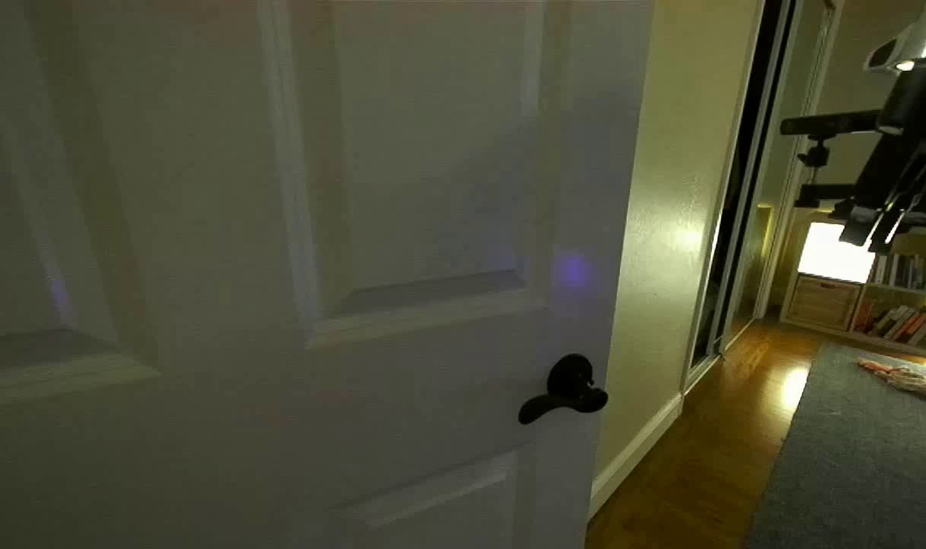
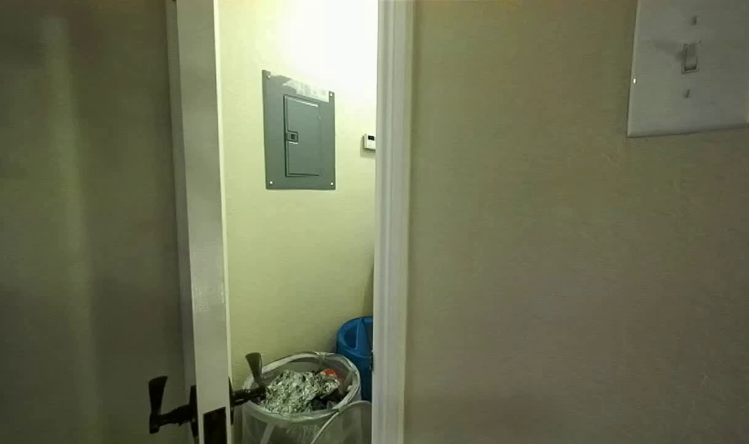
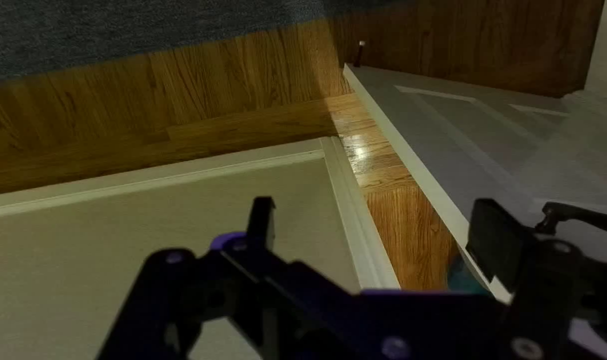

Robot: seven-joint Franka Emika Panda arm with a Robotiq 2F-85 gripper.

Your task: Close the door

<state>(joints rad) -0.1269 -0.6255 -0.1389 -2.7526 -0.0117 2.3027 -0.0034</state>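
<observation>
A: Where was the door (image 1: 425,229) found?

B: It was seen ajar. In an exterior view much of the scene was filled by its white panelled face; in the wrist view a wedge of wooden floor (image 3: 403,230) was exposed between its edge and the white door frame (image 3: 356,220).

A: And its handle?

B: A black lever handle (image 1: 562,395) was mounted near the free edge. In an exterior view, where the door was shown nearly edge-on, a lever (image 2: 157,398) was carried on each face.

A: How was the claw (image 3: 376,210) set?

B: Its fingers (image 3: 498,240) were spread wide apart. The door's edge was overlapped by one of them in the wrist view, though whether any contact was made could not be told.

A: What was revealed through the gap?

B: A grey electrical panel (image 2: 303,135) was mounted on a pale wall (image 2: 294,265). Below it a mesh basket (image 2: 294,428) was heaped with crumpled silvery material (image 2: 300,388), and a blue bin (image 2: 356,345) just beside it was partly hidden by the frame.

A: And farther out?

B: On the nearer wall (image 2: 516,246) a switch plate (image 2: 698,92) was fixed. In an exterior view a grey rug (image 1: 852,465) was laid over the floor, with a rope-like bundle (image 1: 905,379) placed on it, and books (image 1: 896,324) were held in a low shelf unit (image 1: 856,309) at the back.
</observation>
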